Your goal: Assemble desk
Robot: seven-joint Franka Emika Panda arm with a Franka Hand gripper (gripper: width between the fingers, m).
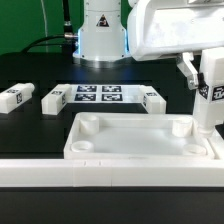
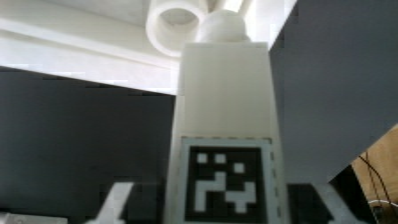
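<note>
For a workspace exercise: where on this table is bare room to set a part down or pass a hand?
Bare black table lies at the exterior view's left, bordered by the tabletop, two loose legs and the low wall. Crowded: the tabletop's near corner at that view's right, where the jaws hold an upright leg.

tool (image 2: pixel 224 204) grips tagged leg (image 2: pixel 228 100) | leg tip at round socket (image 2: pixel 173 17)

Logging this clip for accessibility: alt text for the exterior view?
The gripper holds a white tagged leg upright by the tabletop's corner socket on the exterior view's right. Loose legs and the marker board lie behind.
</note>
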